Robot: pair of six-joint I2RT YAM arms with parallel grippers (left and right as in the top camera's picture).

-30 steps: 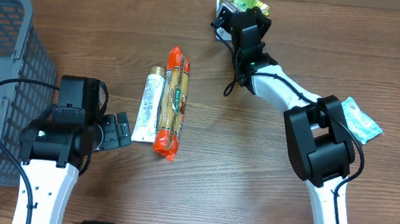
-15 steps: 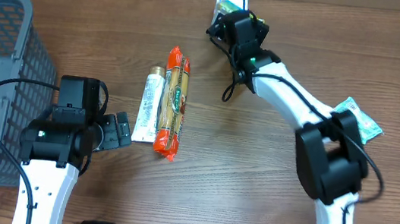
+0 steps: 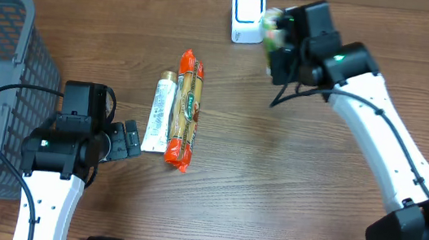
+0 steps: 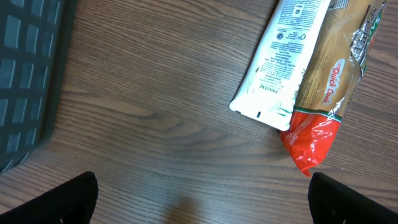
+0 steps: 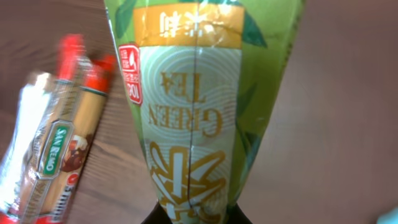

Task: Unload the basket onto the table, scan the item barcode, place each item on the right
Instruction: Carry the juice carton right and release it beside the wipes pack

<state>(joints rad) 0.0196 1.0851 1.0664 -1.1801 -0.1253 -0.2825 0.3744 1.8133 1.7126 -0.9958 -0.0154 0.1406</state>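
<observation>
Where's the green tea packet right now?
Overhead, the green plastic tea packet is clamped in the right gripper at the far side of the wooden table, just right of the white box-shaped barcode scanner.

Your item: green tea packet (image 3: 272, 29), upper centre-right of overhead frame, just right of scanner (image 3: 247, 15), nearly touching it. Packet is green pouch with yellow band and pale panel; "GREEN TEA" print reads upside down in right wrist view, seam running down middle. You see its near end pinched in right claw (image 5: 194, 214). Scanner: small white box, blue-rimmed face, upper centre of frame.
</observation>
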